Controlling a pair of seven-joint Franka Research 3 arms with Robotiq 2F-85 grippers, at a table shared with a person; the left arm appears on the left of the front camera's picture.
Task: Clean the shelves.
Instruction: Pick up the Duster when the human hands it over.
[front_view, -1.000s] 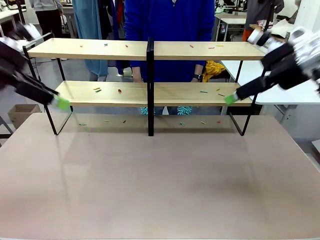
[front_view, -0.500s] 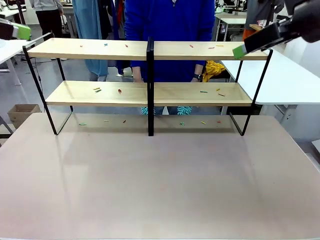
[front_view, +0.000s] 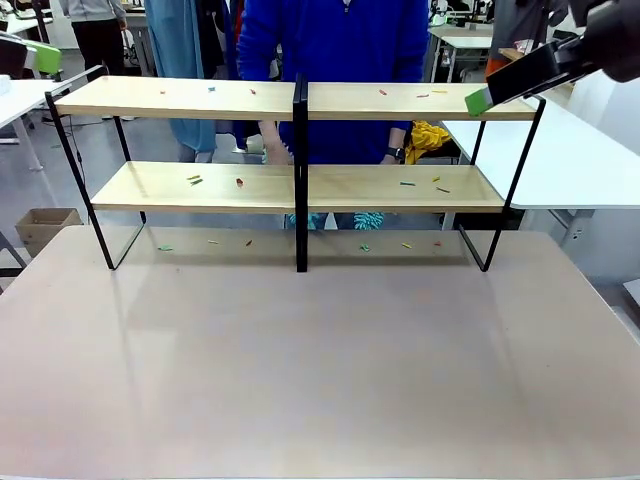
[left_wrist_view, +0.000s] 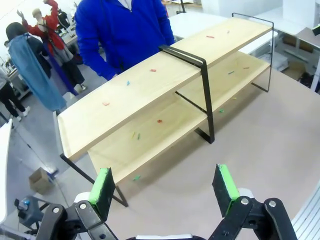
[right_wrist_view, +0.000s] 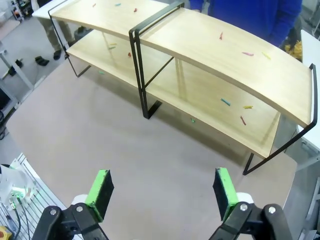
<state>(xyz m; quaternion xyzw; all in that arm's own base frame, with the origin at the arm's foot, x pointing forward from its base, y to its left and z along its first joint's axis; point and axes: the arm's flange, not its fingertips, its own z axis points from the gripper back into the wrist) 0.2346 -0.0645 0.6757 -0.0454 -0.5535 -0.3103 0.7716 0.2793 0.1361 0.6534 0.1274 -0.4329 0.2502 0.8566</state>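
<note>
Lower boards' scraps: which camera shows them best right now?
Front view: both lower boards lie open end to end, scraps plain. In the wrist views the upper boards cover much of them.

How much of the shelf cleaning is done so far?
Nothing looks done yet. Small coloured scraps lie on the upper and lower boards of the shelves, and a few on the tabletop underneath. Nothing is in hand either: the left hand and the right hand are both open and empty, held high, away from the boards. So all the cleaning is left.
</note>
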